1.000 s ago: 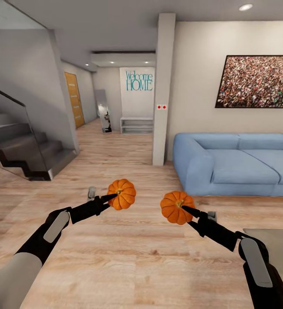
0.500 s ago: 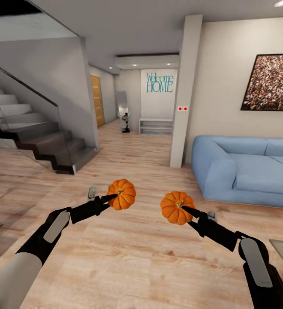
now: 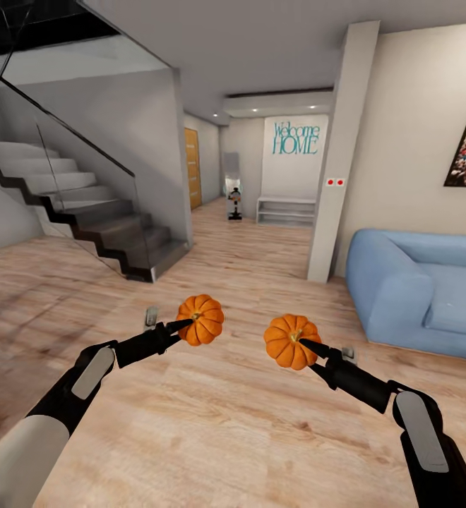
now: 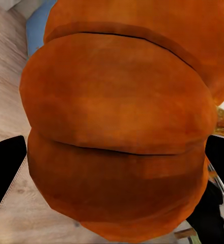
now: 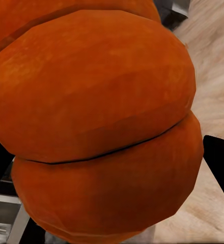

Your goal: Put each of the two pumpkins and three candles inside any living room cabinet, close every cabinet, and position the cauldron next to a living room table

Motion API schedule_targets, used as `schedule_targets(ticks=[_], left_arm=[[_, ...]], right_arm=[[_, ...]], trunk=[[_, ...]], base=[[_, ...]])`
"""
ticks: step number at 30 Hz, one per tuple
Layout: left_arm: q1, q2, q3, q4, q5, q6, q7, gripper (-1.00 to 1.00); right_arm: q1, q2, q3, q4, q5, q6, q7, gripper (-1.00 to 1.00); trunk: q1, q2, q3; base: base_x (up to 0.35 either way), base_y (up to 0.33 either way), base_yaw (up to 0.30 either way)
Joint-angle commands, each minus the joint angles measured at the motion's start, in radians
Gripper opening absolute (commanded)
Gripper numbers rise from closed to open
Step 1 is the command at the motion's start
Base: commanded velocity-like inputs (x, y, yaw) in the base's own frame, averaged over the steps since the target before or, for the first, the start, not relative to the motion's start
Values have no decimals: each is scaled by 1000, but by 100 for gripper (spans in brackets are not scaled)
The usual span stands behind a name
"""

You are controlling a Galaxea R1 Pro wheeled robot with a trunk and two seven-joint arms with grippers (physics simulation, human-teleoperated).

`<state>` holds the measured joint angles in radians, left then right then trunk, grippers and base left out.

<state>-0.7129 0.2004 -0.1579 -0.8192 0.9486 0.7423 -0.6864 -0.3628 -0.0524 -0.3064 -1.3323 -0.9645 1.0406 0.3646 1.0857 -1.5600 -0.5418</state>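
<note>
Left gripper (image 3: 183, 325) is clamped on one pumpkin (image 3: 200, 319), its dark fingers (image 4: 5, 170) pressed to either side of the ribbed orange body; right gripper (image 3: 305, 346) is clamped the same way on the other pumpkin (image 3: 291, 341), both carried in the air, side by side but apart, over bare wood floor (image 3: 219, 430). Open floor runs ahead to 12 o'clock, down a hallway past a white pillar (image 3: 339, 155). Stairs (image 3: 85, 212) with a glass rail stand at 10 o'clock and a blue sofa (image 3: 423, 289) at 2 o'clock, both well apart from the arms.
</note>
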Motion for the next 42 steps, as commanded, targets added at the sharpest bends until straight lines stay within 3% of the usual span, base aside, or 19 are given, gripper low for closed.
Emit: schedule_targets(ticks=[1,42], left_arm=[[-1,1,-2,0,18,9,1,-100],[-1,1,-2,0,18,2,5,-100]], right_arm=[[-1,0,-2,-1,-8,7,10,-100],[-1,11,-2,-1,-7,7,10,-100]], trunk=[[0,-1,0],[0,-1,26]], base=[[0,0,274],[0,0,274]])
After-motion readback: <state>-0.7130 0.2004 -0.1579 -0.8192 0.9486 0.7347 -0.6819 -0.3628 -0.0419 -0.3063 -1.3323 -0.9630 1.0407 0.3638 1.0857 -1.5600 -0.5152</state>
